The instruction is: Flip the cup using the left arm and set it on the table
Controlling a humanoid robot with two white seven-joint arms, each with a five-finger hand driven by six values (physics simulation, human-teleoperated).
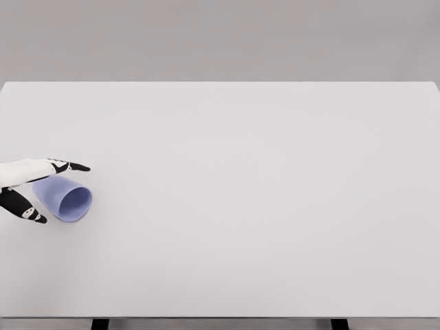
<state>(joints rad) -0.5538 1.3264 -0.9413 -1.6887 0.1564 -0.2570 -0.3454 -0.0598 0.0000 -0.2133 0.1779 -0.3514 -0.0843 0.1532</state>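
One table (261, 206) — one blue cup (66, 197) on side; left hand (27, 185) fingers spread round it.

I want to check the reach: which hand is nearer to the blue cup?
Left. The left hand is right at the blue cup, its fingers spread above and below the cup's closed end. The right hand is not in view.
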